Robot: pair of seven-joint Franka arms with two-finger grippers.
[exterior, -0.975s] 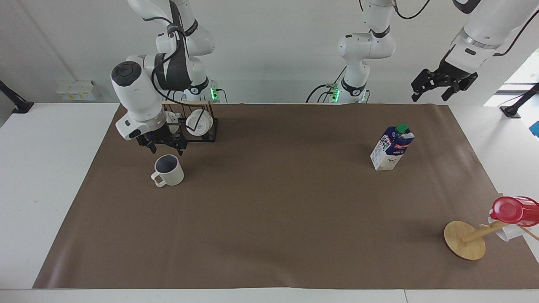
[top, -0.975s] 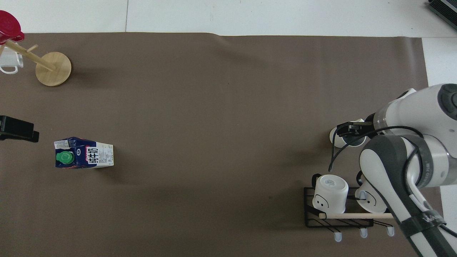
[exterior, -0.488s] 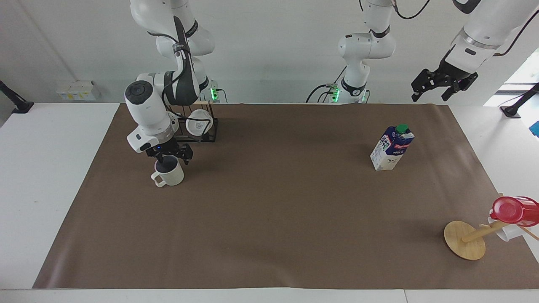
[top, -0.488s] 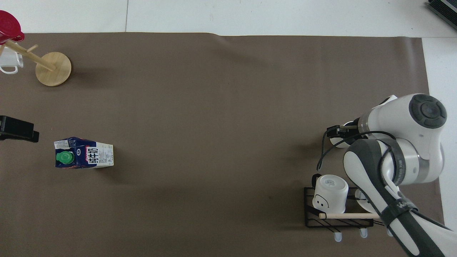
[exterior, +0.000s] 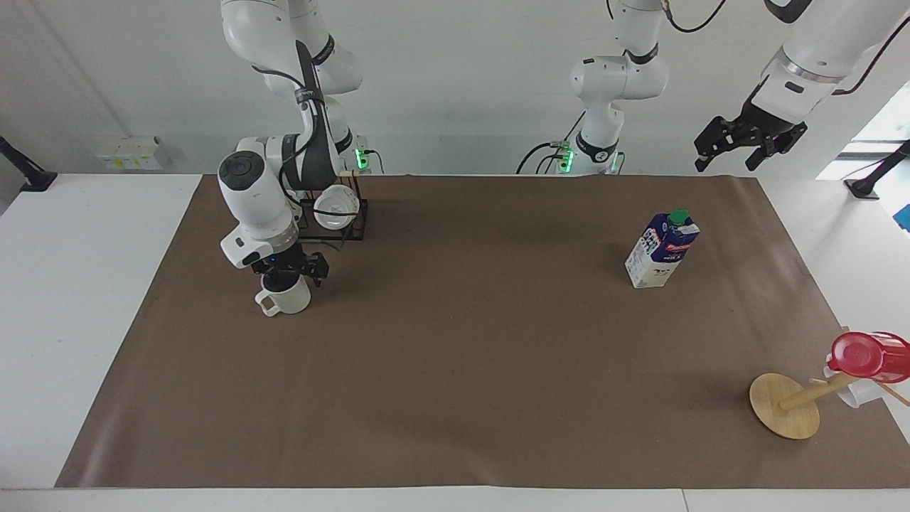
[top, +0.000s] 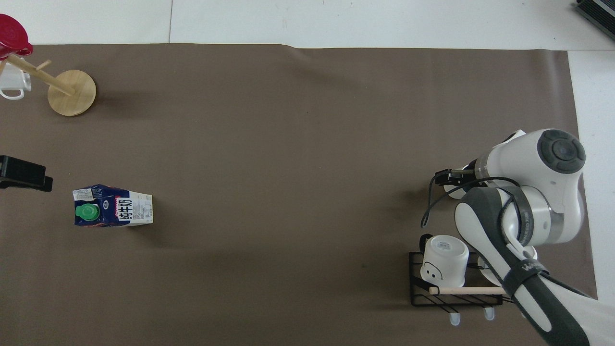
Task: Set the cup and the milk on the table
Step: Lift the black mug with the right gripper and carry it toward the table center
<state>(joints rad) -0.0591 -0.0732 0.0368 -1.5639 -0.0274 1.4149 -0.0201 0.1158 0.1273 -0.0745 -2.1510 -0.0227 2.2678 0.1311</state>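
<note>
The cup (exterior: pixel 288 300), cream-white with a loop handle, stands upright on the brown paper of the table (exterior: pixel 462 355) toward the right arm's end. My right gripper (exterior: pixel 290 274) is down at its mouth and open, with one finger (exterior: pixel 316 269) outside the wall; I cannot tell whether it touches. In the overhead view the right arm hides most of the cup (top: pixel 451 191). The milk (exterior: pixel 661 250) (top: pixel 113 206) stands upright toward the left arm's end. My left gripper (exterior: pixel 736 151) waits open, high in the air over that end's edge.
A black wire rack (exterior: pixel 352 226) (top: pixel 454 290) holding white mugs stands just nearer the robots than the cup. A wooden mug tree (exterior: pixel 785 407) (top: pixel 72 92) carries a red cup (exterior: pixel 869 355) and a white mug (top: pixel 12 84) at the left arm's end, farther out.
The right gripper has come straight down onto the cup's mouth, staying open. The cup, the milk and the left arm have not moved.
</note>
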